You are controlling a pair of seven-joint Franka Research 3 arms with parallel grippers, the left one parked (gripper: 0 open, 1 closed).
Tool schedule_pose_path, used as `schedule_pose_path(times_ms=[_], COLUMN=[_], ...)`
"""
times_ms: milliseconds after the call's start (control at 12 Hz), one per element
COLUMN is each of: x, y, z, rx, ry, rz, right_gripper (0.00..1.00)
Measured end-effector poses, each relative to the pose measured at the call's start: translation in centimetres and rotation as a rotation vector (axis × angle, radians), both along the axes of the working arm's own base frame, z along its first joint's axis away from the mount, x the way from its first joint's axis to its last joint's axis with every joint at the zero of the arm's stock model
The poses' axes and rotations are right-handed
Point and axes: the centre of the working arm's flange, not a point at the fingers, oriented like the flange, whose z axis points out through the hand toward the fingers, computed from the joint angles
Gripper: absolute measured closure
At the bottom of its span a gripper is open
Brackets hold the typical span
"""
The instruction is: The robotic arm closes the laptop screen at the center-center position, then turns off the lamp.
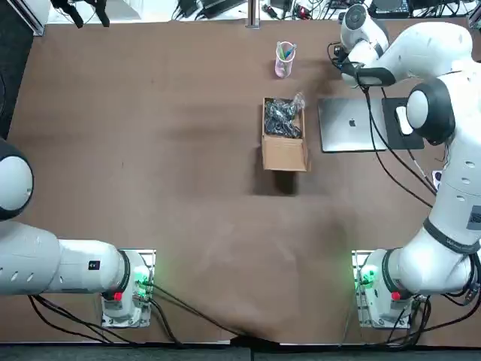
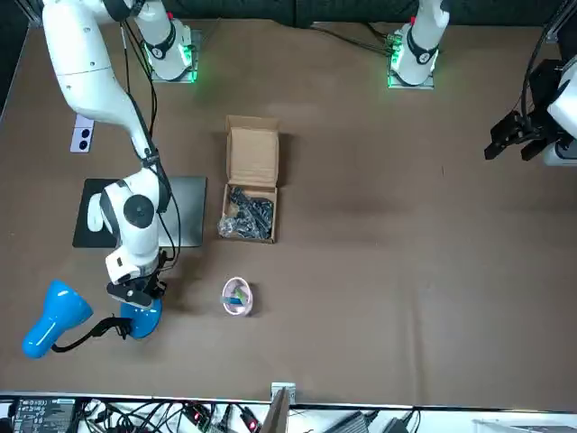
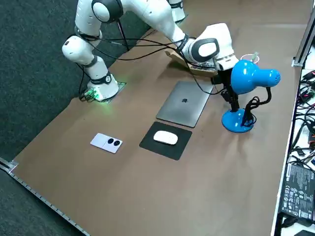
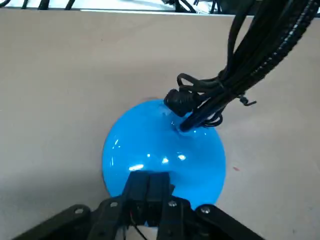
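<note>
The grey laptop lies shut and flat on the table. Beyond it stands the blue lamp: its round base rests on the table, and its head hangs off a black neck. My right gripper is directly above the base, pointing down, and its tips meet the base's top. Its fingers are pressed together with nothing between them. In the top view my arm hides the lamp.
A white mouse sits on a black pad beside the laptop, and a white device lies further toward my base. An open cardboard box holding black items and a pink cup stand left of the laptop.
</note>
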Motion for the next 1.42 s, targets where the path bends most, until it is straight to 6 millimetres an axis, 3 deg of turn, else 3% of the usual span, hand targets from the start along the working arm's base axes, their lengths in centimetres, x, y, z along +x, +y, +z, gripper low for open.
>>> schedule_pose_path(times_ms=[750, 1417], x=[0.0, -0.4], y=[1.2, 4.0], z=[0.6, 6.2], rx=[-0.001, -0.07], ry=[-0.008, -0.011], rz=[0.027, 0.022], right_gripper=[0.98, 0.98])
